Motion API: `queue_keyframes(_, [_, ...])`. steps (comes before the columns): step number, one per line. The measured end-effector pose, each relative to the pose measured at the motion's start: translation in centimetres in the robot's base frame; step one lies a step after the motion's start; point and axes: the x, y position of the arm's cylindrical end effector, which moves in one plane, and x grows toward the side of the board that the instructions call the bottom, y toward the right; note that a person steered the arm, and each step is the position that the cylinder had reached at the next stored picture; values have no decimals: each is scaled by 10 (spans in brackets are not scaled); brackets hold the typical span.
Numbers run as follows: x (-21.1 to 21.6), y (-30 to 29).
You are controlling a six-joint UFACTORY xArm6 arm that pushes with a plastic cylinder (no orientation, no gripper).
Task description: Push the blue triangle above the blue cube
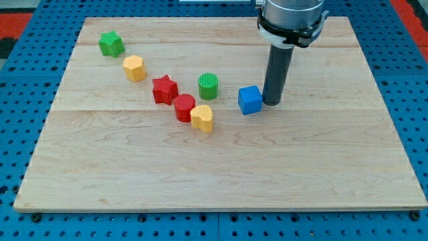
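Near edge of the board [221,201], view's bottom: bare pale wood w/ grain lines, wide open strip across the whole width. Board sits on a blue pegboard [20,134] w/ rows of holes; red patch at top-left corner of view.

Mid board, blocks run in a loose diagonal. Nearest is a yellow heart [202,118], touching the red cylinder [184,107] just up-left of it. Red star [164,89] touches or nearly touches the cylinder, can't tell which. Green cylinder [208,86], ribbed top, stands just right of the star, apart from it. Blue cube [250,100] sits right of the green cyl., small gap between. All blocks look like matte plastic.

Arm: rod comes straight down, upright, from a grey collar w/ black ring at view's top. My tip [272,102] is on the board at the cube's right side, touching or just beside it; contact not clear. No jaws on this rig, just the rod, so no open/closed state to tell.

Room: right of the tip is all bare wood to the right edge. Above the cube is bare too, up to the top edge.

Far side: yellow block [134,68], rounded, shape unclear, up-left of the star. Green star [111,44] farthest, near top-left corner, apart from the yellow.

Blue triangle: can't see it in this view; may be hidden behind the rod, can't tell.
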Motion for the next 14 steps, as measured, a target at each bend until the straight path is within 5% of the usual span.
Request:
queue_keyframes(3, [-25,12])
queue_keyframes(6, [-136,136])
queue_keyframes(9, [-183,128])
queue_keyframes(12, [-98,39])
queue_keyframes(14, [-153,39])
